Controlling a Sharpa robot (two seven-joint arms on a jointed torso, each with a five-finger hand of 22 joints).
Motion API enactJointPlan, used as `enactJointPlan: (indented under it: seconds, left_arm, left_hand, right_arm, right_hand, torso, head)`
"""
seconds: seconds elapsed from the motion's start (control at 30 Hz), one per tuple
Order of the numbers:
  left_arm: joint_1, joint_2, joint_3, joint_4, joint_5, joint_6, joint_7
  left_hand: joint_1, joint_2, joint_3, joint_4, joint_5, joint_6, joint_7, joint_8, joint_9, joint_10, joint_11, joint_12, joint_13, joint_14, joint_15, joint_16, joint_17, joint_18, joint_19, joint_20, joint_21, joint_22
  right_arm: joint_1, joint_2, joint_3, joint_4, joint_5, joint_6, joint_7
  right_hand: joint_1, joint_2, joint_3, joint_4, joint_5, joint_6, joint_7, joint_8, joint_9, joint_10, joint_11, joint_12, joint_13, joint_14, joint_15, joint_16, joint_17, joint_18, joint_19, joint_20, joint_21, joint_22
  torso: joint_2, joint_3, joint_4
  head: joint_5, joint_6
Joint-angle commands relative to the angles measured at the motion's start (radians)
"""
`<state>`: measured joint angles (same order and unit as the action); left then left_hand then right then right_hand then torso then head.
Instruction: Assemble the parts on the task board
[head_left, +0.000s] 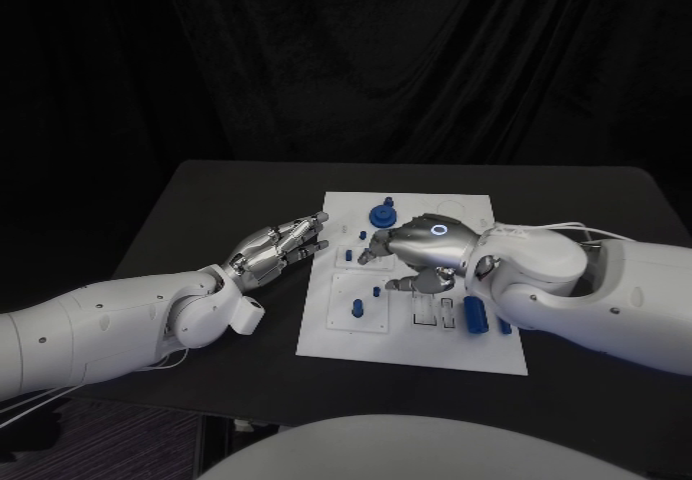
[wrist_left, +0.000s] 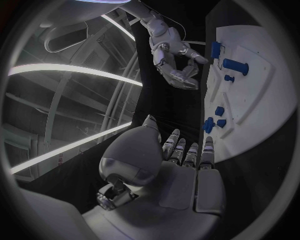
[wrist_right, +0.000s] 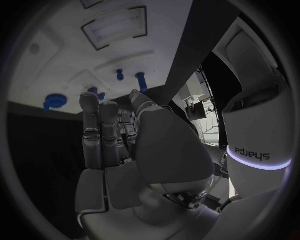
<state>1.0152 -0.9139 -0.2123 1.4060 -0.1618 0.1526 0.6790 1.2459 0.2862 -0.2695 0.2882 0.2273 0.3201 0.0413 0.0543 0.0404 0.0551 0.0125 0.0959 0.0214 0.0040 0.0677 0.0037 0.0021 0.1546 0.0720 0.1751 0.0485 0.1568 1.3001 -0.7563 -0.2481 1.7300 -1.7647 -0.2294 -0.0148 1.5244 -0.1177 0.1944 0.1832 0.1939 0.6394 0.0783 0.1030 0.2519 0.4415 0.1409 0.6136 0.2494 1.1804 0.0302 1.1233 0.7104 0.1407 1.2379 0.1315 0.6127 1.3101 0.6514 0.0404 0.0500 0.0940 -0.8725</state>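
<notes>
The white task board (head_left: 433, 340) lies in the middle of the black table. A round blue part (head_left: 382, 213) stands near its far edge, a blue cylinder (head_left: 476, 313) lies near its right side, and small blue pegs (head_left: 356, 305) sit on its left half. My right hand (head_left: 414, 252) hovers over the board's middle with its fingers pointing down and nothing in them. My left hand (head_left: 281, 246) lies stretched out at the board's left edge, holding nothing. The left wrist view has my left hand (wrist_left: 181, 165), blue parts (wrist_left: 236, 65) and the board (wrist_left: 256, 105). My right hand (wrist_right: 119, 145) stretches toward the small pegged block.
The black table (head_left: 202, 230) has bare surface left of the board and along its near edge. A white cable (head_left: 570, 228) runs from my right wrist over the table's right side. Dark curtain hangs behind the table.
</notes>
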Motion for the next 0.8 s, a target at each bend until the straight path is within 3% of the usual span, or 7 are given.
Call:
enactJointPlan:
  seconds: [0.03, 0.27, 0.33, 0.43, 0.53, 0.63, 0.8]
  left_arm:
    - [-0.001, -0.001, 0.001, 0.001, 0.006, -0.026, 0.029]
    - [-0.002, -0.004, 0.001, 0.004, 0.006, -0.045, 0.03]
    - [-0.002, -0.003, 0.001, 0.004, 0.006, -0.049, 0.031]
    - [-0.002, -0.004, 0.001, 0.005, 0.006, -0.054, 0.033]
    - [-0.002, -0.005, 0.001, 0.006, 0.006, -0.056, 0.034]
    - [-0.002, -0.006, 0.001, 0.008, 0.006, -0.056, 0.036]
    - [-0.002, -0.007, 0.001, 0.011, 0.006, -0.053, 0.036]
  left_hand:
    - [0.008, 0.001, 0.006, 0.0, 0.006, 0.005, 0.005, 0.004, 0.002, 0.002, 0.006, 0.008, 0.002, -0.002, -0.008, -0.003, -0.001, 0.021, -0.003, -0.004, 0.001, -0.001]
    - [0.008, 0.002, 0.006, 0.0, 0.008, 0.01, 0.007, 0.006, 0.002, 0.004, 0.007, 0.011, 0.003, -0.001, -0.007, -0.002, -0.001, 0.022, -0.003, -0.005, 0.001, -0.001]
    - [0.008, 0.001, 0.006, 0.0, 0.01, 0.012, 0.007, 0.007, 0.003, 0.006, 0.007, 0.013, 0.003, -0.001, -0.006, -0.002, -0.001, 0.022, -0.003, -0.004, 0.001, 0.0]
    - [0.009, 0.002, 0.007, 0.0, 0.012, 0.013, 0.008, 0.007, 0.003, 0.006, 0.008, 0.014, 0.003, -0.001, -0.006, -0.002, -0.001, 0.023, -0.003, -0.004, 0.001, 0.0]
    - [0.009, 0.002, 0.007, -0.001, 0.014, 0.014, 0.008, 0.008, 0.003, 0.009, 0.009, 0.017, 0.004, 0.0, -0.005, -0.002, 0.0, 0.023, -0.003, -0.003, 0.002, 0.0]
    - [0.01, 0.002, 0.008, -0.001, 0.014, 0.013, 0.009, 0.008, 0.003, 0.01, 0.01, 0.019, 0.004, 0.0, -0.005, -0.002, 0.0, 0.023, -0.003, -0.003, 0.002, 0.0]
    - [0.01, 0.002, 0.008, -0.001, 0.015, 0.013, 0.009, 0.008, 0.003, 0.01, 0.01, 0.019, 0.004, 0.0, -0.005, -0.002, 0.0, 0.023, -0.002, -0.003, 0.002, 0.0]
  right_arm:
    - [0.048, -0.057, 0.001, 0.059, 0.044, -0.15, 0.002]
    - [0.119, -0.197, 0.001, 0.123, 0.196, -0.132, -0.039]
    - [0.121, -0.231, 0.0, 0.115, 0.217, -0.085, -0.067]
    - [0.101, -0.278, 0.0, 0.106, 0.234, 0.0, -0.129]
    - [0.075, -0.321, 0.0, 0.1, 0.242, 0.041, -0.199]
    - [0.045, -0.357, 0.0, 0.098, 0.246, 0.058, -0.277]
    - [0.02, -0.382, 0.0, 0.108, 0.249, 0.092, -0.383]
  right_hand:
    - [0.014, 0.012, 0.0, 0.008, 0.018, 0.017, 0.011, 0.015, -0.005, 0.036, -0.003, 0.039, 0.002, 0.034, -0.002, 0.029, 0.037, 0.007, 0.031, -0.001, 0.055, 0.067]
    - [0.009, 0.021, 0.014, 0.042, 0.039, 0.143, 0.058, 0.086, -0.003, 0.289, -0.062, 0.26, 0.074, 0.15, -0.027, 0.124, 0.182, -0.021, 0.123, -0.019, 0.257, 0.106]
    - [-0.018, 0.03, 0.004, 0.062, 0.074, 0.255, 0.033, 0.159, 0.029, 0.521, -0.113, 0.569, 0.368, 0.262, -0.071, 0.245, 0.398, -0.06, 0.214, -0.058, 0.506, 0.157]
    - [-0.096, 0.046, -0.019, 0.103, 0.076, 0.287, 0.023, 0.228, 0.065, 0.75, -0.109, 0.829, 0.843, 0.283, -0.07, 0.269, 0.454, -0.068, 0.226, -0.065, 0.566, 0.166]
    - [-0.214, 0.065, -0.056, 0.106, 0.033, 0.305, 0.0, 0.306, 0.115, 1.01, -0.132, 0.932, 1.176, 0.334, -0.087, 0.345, 0.616, -0.083, 0.251, -0.078, 0.666, 0.187]
    - [-0.312, 0.082, -0.069, 0.109, 0.034, 0.297, -0.02, 0.388, 0.178, 1.129, -0.153, 0.957, 1.321, 0.367, -0.105, 0.402, 0.746, -0.098, 0.274, -0.096, 0.753, 0.206]
    - [-0.462, 0.098, -0.074, 0.111, 0.016, 0.285, -0.045, 0.505, 0.285, 1.129, -0.174, 0.957, 1.321, 0.371, -0.124, 0.409, 0.764, -0.115, 0.298, -0.113, 0.848, 0.228]
  torso:
    - [0.0, 0.0002, 0.0001]
    - [0.0, 0.0003, 0.0001]
    - [0.0, 0.0003, 0.0001]
    - [0.0, 0.0003, 0.0001]
    - [0.0, 0.0004, 0.0001]
    - [0.0, 0.0005, 0.0001]
    - [0.001, 0.0007, 0.0001]
  head:
    - [-0.009, 0.0]
    - [-0.045, 0.0]
    - [-0.064, 0.0]
    - [-0.084, 0.0]
    - [-0.104, 0.0]
    - [-0.12, 0.0]
    - [-0.158, 0.0]
